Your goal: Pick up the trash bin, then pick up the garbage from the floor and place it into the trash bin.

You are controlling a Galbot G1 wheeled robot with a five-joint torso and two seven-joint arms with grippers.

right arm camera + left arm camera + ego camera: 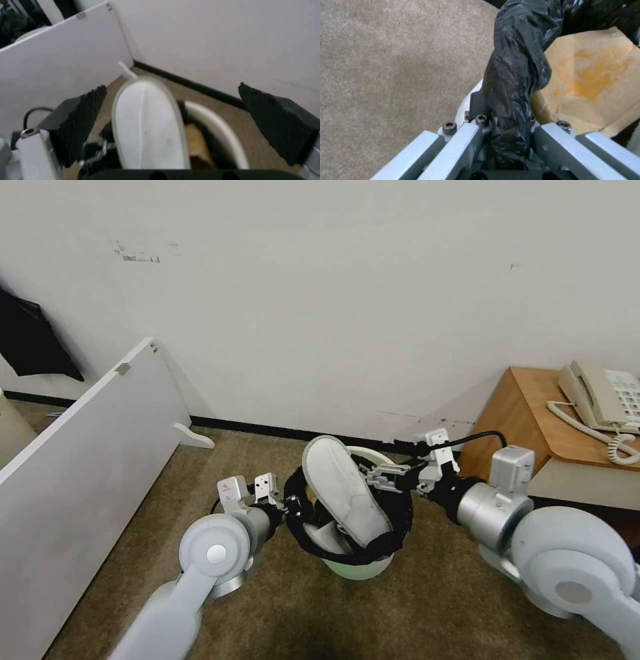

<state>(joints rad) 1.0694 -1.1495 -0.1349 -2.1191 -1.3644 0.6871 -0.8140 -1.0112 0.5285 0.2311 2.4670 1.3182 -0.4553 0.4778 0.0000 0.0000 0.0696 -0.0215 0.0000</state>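
Left gripper (288, 505) pinches the bin (353, 563) liner; right gripper (173, 110) is spread wide above the slipper (343, 490). Next it probably needs nudging deeper.

Small round white plastic trash bin (357, 567) lined with crinkled black plastic bag: interior largely hidden under the flat white slipper (347, 490); base visible against the carpet.
Flat white slipper: heel end sunk out of sight inside the bin; cut off by the lower edge in the right wrist view.
Brown paper bag (596, 82), stained orange: partly covered by the twisted black liner, remainder running past the frame edge.
Left claw (508, 140): fingertips concealed by the liner gathered between them.
Cream corded telephone (603, 397) on the wooden surface (520, 410): cropped at the right edge; keypad markings too small to read.
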